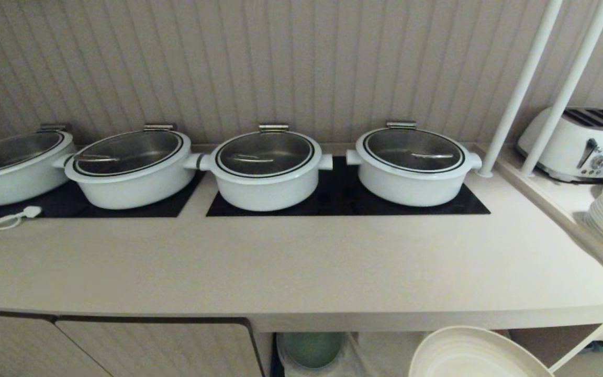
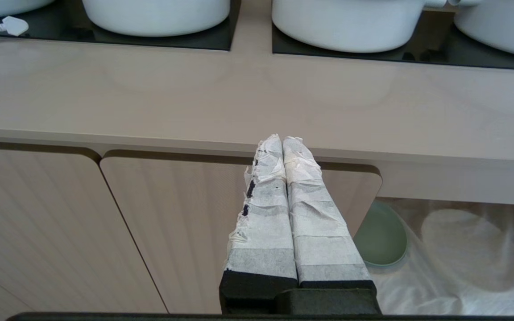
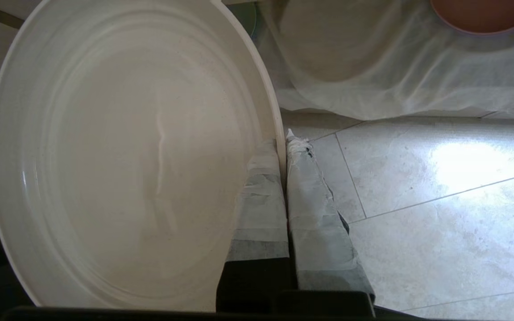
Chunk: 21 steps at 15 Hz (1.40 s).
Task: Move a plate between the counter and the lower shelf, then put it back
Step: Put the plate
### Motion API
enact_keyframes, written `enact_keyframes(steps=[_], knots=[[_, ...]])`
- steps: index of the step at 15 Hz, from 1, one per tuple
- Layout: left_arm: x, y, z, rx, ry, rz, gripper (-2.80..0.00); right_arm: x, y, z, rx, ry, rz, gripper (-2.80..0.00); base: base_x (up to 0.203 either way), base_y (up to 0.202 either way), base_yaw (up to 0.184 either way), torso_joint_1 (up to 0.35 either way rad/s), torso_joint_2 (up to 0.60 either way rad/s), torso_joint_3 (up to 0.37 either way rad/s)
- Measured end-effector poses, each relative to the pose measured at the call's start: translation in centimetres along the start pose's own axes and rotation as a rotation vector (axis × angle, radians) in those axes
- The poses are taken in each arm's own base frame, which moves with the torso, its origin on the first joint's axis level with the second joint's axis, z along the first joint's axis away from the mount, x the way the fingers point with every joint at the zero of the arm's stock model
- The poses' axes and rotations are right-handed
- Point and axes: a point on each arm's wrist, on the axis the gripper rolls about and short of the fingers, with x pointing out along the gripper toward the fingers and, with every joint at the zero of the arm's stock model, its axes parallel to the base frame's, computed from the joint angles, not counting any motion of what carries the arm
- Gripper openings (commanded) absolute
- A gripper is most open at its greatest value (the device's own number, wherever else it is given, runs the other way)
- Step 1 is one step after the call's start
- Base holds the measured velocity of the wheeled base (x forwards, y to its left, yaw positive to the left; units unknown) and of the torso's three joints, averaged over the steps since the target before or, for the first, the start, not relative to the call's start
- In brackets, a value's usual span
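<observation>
One long bench (image 1: 301,267) spans the scene, its front strip bare, which leaves room for setting a plate down ahead of the four lidded pots (image 1: 267,167) on the black hob panels. Below its front edge lies the lower shelf (image 3: 400,80), draped in a wrinkled white cloth, with a green plate (image 2: 379,236) and a pink plate (image 3: 480,15) resting on it.

The plate (image 3: 127,156) is clear of both bench and shelf. It hangs in the air just in front of the shelf opening and over the tiled floor (image 3: 440,200), carried by the right gripper (image 3: 283,142). The right fingers (image 3: 259,178) are pinched tight on its raised rim, one pad inside, one outside; an edge grip suits a shallow plate and leaves its underside free for setting down. The plate extends sideways from the fingers, apparently tilted.

The left gripper (image 2: 282,145) is parked before the cabinet door (image 2: 172,223), fingers pressed together and empty, the green plate just beside them.
</observation>
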Motion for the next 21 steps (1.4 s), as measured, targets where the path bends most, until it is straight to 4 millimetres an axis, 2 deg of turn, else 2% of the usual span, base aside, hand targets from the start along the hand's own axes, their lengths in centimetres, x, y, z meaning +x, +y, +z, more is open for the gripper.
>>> enact_keyframes(steps=[21], knots=[[0.00, 0.00, 0.02, -0.002, -0.002, 0.000, -2.80, -0.01, -0.20, 0.04, 0.017, -0.007, -0.029, -2.80, 0.000, 0.000, 0.000, 0.000, 0.00, 0.000]])
